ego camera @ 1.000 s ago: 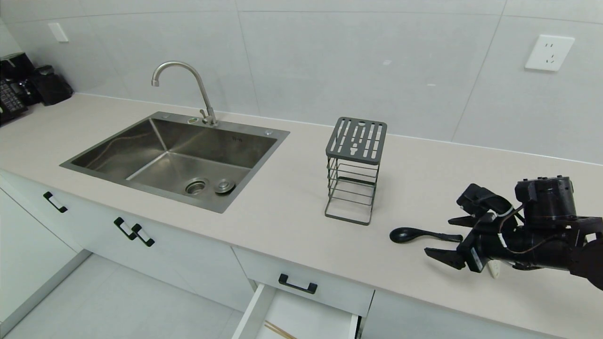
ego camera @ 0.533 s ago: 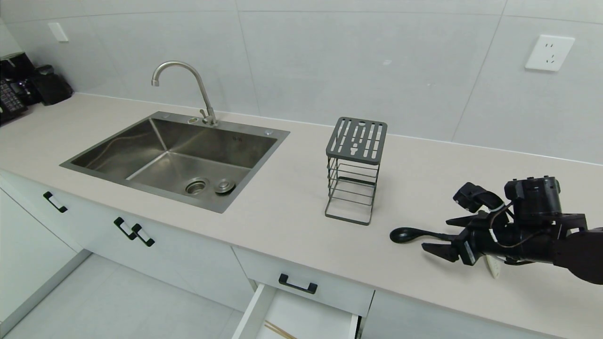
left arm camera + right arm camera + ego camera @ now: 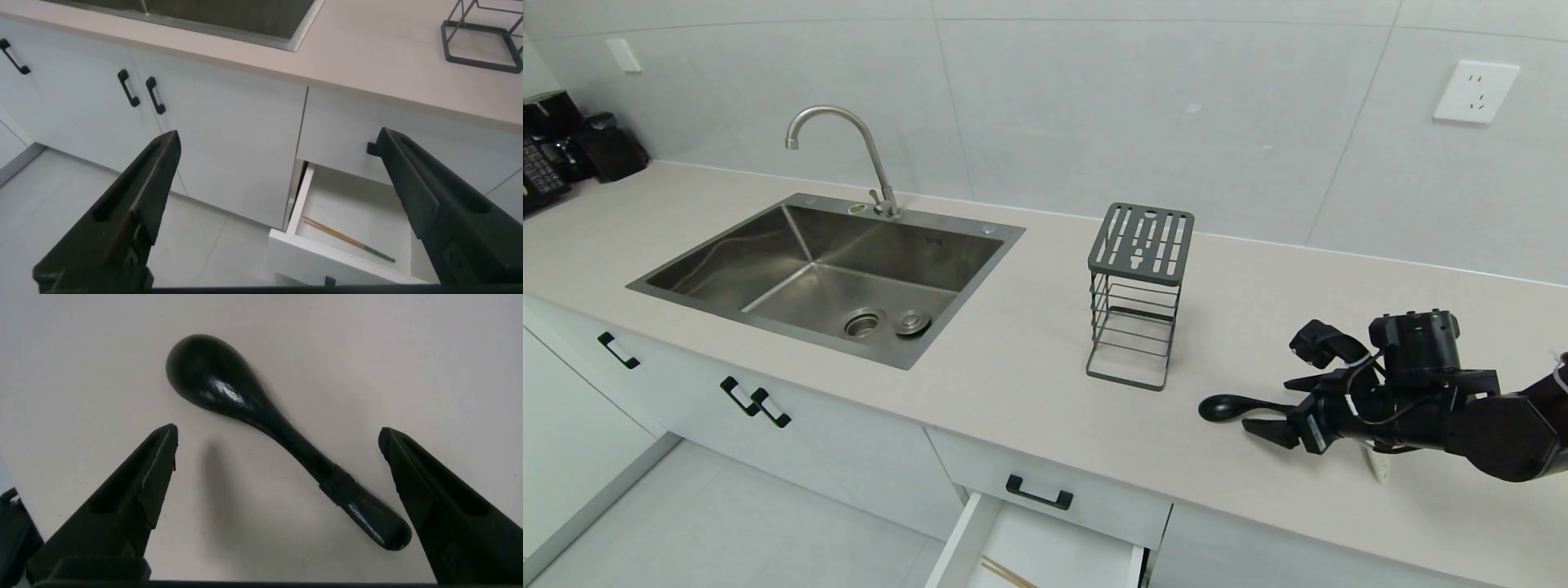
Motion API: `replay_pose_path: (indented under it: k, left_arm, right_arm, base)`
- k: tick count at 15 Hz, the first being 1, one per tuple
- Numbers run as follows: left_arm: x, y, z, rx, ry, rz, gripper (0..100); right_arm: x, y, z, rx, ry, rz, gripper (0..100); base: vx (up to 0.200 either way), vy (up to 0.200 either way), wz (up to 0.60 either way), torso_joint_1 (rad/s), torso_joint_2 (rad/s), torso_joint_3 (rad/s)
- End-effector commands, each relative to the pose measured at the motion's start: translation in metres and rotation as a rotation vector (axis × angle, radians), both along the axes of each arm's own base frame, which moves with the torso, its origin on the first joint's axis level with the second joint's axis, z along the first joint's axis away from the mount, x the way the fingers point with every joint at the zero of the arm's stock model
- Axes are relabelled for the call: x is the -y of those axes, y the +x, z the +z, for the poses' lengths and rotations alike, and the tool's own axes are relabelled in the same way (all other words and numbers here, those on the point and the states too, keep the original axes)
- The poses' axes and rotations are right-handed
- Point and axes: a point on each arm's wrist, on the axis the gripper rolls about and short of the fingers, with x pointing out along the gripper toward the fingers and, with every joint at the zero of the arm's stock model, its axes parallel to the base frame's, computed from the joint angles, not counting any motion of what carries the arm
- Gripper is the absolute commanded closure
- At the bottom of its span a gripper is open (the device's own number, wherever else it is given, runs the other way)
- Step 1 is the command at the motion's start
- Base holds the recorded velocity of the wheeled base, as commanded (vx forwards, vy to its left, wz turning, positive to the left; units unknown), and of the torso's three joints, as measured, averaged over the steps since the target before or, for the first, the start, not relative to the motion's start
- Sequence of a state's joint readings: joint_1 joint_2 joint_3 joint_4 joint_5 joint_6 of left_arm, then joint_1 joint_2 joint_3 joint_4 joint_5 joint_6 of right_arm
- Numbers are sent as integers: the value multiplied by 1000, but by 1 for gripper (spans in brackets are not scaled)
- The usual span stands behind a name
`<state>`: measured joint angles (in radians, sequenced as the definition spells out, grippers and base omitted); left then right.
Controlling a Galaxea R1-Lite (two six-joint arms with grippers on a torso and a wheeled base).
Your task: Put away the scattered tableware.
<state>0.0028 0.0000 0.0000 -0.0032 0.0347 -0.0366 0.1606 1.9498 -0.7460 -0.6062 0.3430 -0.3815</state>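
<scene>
A black spoon (image 3: 1230, 406) lies on the beige counter (image 3: 1029, 367), right of the wire cutlery rack (image 3: 1139, 294). My right gripper (image 3: 1281, 407) is open and low over the counter, one finger on each side of the spoon's handle end. From the right wrist the spoon (image 3: 270, 429) lies slantwise between the open fingers (image 3: 131, 498), untouched. My left gripper (image 3: 274, 151) hangs open and empty in front of the white cabinets, above an open drawer (image 3: 323, 212) holding chopsticks (image 3: 347, 239).
The steel sink (image 3: 727, 278) with its faucet (image 3: 837, 135) takes up the counter's left half. The open drawer (image 3: 968, 539) juts out below the counter edge. A small white object (image 3: 1379, 467) lies under my right arm. Black appliances (image 3: 572, 151) stand at the far left.
My right gripper has moved left and lower, from just right of the spoon to straddling its handle, still open. The spoon has not moved.
</scene>
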Motion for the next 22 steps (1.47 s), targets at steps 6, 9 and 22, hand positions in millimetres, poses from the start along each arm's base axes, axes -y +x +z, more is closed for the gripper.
replay_pose_path:
  k: [6, 9, 22]
  left_arm:
    - [0, 0, 0, 1, -2, 1, 0]
    - [0, 0, 0, 0, 0, 1, 0]
    - [0, 0, 0, 1, 0, 1, 0]
  right_arm:
    - [-8, 16, -17, -15, -16, -3, 0]
    - [-9, 21, -20, 0, -12, -6, 0]
    - [-29, 10, -3, 56, -21, 69, 100]
  base:
    - [0, 0, 0, 0, 0, 0]
    - [0, 0, 0, 0, 0, 0]
    - [0, 0, 0, 0, 0, 0]
